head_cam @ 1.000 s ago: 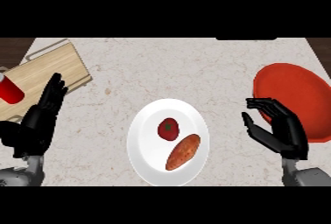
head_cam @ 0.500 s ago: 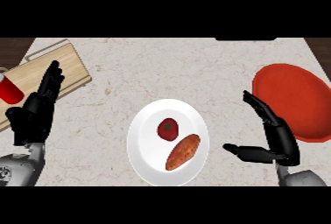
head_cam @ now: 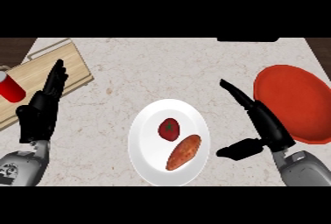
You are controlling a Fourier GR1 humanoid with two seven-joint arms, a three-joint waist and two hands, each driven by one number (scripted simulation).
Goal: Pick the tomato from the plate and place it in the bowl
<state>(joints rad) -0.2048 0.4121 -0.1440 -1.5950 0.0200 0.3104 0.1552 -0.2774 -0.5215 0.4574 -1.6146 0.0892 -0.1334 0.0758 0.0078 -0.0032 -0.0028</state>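
Note:
A red tomato [head_cam: 169, 129] lies on the white plate [head_cam: 149, 157] in the middle of the counter, just above an orange sweet potato [head_cam: 184, 152]. The red bowl [head_cam: 293, 102] sits at the right edge. My right hand [head_cam: 261, 124] is open between plate and bowl, fingers straight and pointing up-left, thumb spread toward the plate; it touches nothing. My left hand [head_cam: 41, 107] rests open at the left edge, fingers up, over the cutting board's corner.
A wooden cutting board [head_cam: 39, 76] lies at the upper left with a red cup [head_cam: 9, 86] on it. A dark object [head_cam: 248, 39] shows at the counter's far edge. Dark wood borders the counter at both upper corners.
My right hand has opened from curled to straight fingers and spread its thumb, shifting slightly toward the plate. The left hand has drifted a little. The tomato and plate have not moved.

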